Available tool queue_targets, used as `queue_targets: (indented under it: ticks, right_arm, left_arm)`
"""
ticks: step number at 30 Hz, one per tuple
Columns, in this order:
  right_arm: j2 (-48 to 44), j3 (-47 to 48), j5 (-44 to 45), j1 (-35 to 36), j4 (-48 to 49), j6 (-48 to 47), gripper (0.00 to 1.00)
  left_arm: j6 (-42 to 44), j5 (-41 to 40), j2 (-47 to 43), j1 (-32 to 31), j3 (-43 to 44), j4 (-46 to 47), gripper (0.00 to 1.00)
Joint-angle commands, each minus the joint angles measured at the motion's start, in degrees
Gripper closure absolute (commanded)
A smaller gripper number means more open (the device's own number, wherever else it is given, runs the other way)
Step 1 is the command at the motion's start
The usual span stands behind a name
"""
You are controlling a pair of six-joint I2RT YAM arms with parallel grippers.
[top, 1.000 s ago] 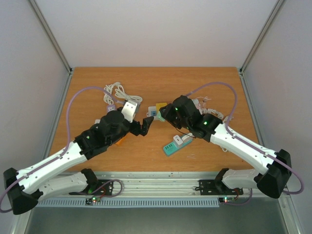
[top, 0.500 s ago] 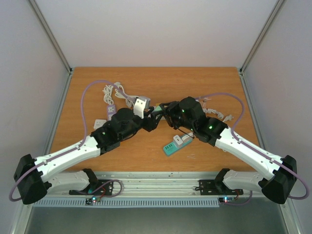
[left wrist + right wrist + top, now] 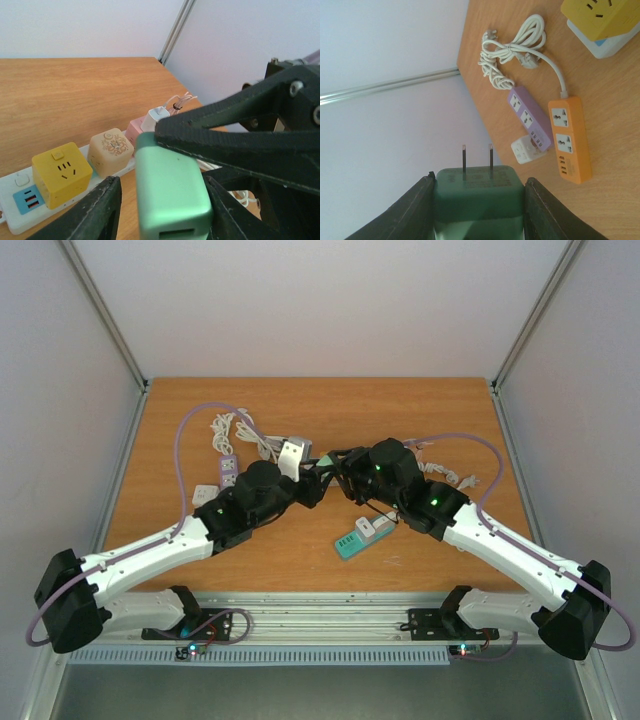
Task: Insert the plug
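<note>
- Showing both arms meeting over the middle of the tabletop (image 3: 300, 405) in the top view.
- Right hand (image 3: 479, 182): clamped on the green plug (image 3: 479, 205), with one finger against each flank. Its two flat prongs (image 3: 464, 159) point to 12 o'clock in the right wrist view.
- Left hand (image 3: 162, 200): partly open and straddling the same plug. The 3 o'clock finger appears to touch the casing, and a sliver of gap shows at the 9 o'clock finger.
- The plug is raised off the tabletop between the two hands.
- White power strip (image 3: 15, 210): lies at 9 o'clock of the plug in the left wrist view. It carries a yellow cube (image 3: 60, 172) and a beige cube (image 3: 111, 150).
- Teal strip (image 3: 362, 535): lies at 5 o'clock of the hands in the top view.
- Purple strip (image 3: 529, 116) and orange strip (image 3: 570, 140): lie side by side on the tabletop.
</note>
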Motion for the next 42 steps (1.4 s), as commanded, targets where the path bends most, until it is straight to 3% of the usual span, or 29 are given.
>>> queue_targets:
  ticks: [1, 12, 15, 18, 22, 25, 32, 38, 42]
  right_arm:
    - [-0.98, -0.01, 0.86, -0.01, 1.29, 1.14, 0.68]
    - [-0.48, -0.58, 2.23, -0.01, 0.79, 0.33, 0.66]
    - [-0.47, -0.44, 3.26, -0.01, -0.16, -1.03, 0.53]
    - [-0.98, -0.38, 5.47, -0.08, -1.10, -4.44, 0.30]
    - [-2.97, -1.20, 9.83, -0.63, 1.52, -16.49, 0.18]
    - [-3.88, -1.91, 12.50, -1.23, 4.28, -30.07, 0.15]
    - [-4.93, -1.71, 13.47, -3.32, -2.88, -45.85, 0.14]
    - [-2.51, -3.11, 6.30, -7.70, -4.69, -48.14, 0.13]
    - [-1.92, -5.17, 3.05, -9.48, -4.39, -48.67, 0.13]
  left_arm:
    - [2.31, -2.21, 1.18, -1.34, 0.67, 4.19, 0.58]
    - [5.52, -5.88, 1.68, -2.26, 0.77, 5.51, 0.87]
    - [6.36, -6.14, 1.23, -2.20, 1.48, 3.82, 0.94]
    - [6.69, -6.89, 1.60, -1.82, 5.10, -4.20, 0.95]
    - [6.84, -9.21, 2.68, 0.67, 9.68, -20.01, 0.96]
    - [5.93, -7.92, 2.44, 3.74, 12.04, -29.36, 0.96]
    - [6.03, 0.42, 6.66, 11.34, 22.48, -51.03, 0.97]
    - [8.28, 7.09, 15.06, 15.92, 31.19, -59.61, 0.99]
    - [10.93, 7.02, 19.63, 18.15, 36.76, -65.04, 1.00]
